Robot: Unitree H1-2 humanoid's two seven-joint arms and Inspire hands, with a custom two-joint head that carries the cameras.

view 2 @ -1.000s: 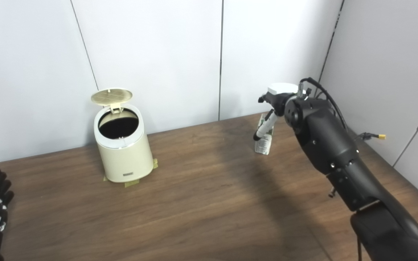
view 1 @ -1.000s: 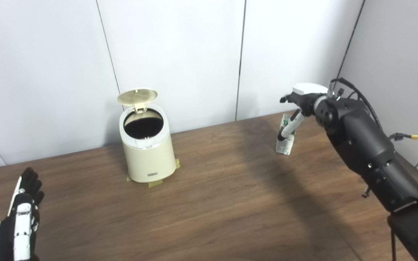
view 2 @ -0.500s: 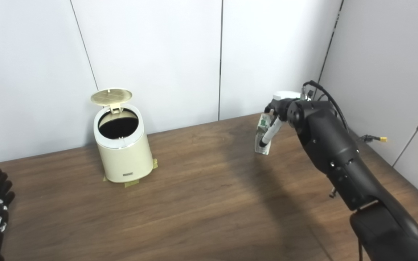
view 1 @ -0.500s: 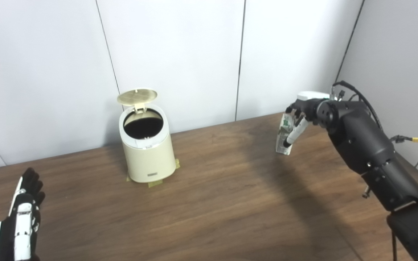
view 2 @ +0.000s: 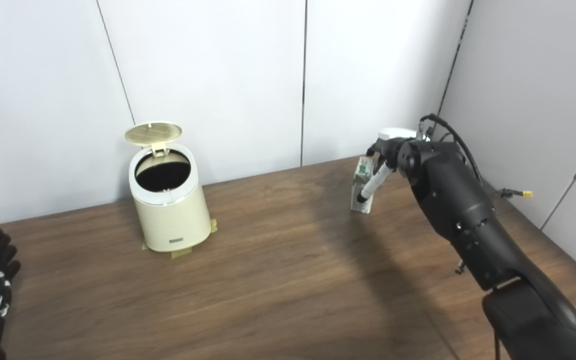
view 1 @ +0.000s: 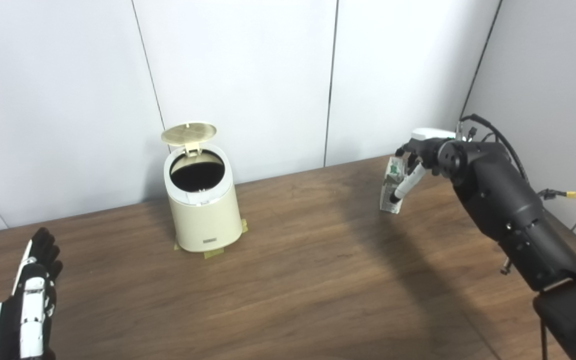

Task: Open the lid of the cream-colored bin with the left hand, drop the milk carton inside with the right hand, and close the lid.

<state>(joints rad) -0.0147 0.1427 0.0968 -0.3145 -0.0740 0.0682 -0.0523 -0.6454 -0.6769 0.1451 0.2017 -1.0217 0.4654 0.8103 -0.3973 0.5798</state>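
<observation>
The cream-colored bin (view 1: 203,212) stands at the back left of the wooden table (view 1: 293,285), its round lid (view 1: 189,132) tipped up and the dark inside showing. A small white-and-green milk carton (view 1: 386,190) stands upright on the table at the back right. My right hand (view 1: 415,156) is at the carton's top; its thumb (view 1: 404,185) lies stretched across the carton's front and its fingers are behind, mostly hidden. It looks partly closed around the carton. Far from the bin, my left hand (view 1: 30,295) is held open above the table at the lower left.
Yellow tape pieces (view 1: 213,253) stick out under the bin's base. White wall panels close off the back, and a grey wall runs close along the right side behind my right arm (view 1: 508,215).
My right hand came down from above the carton to its top, thumb now across the front. The carton, bin and lid have not moved. The left hand stayed put.
</observation>
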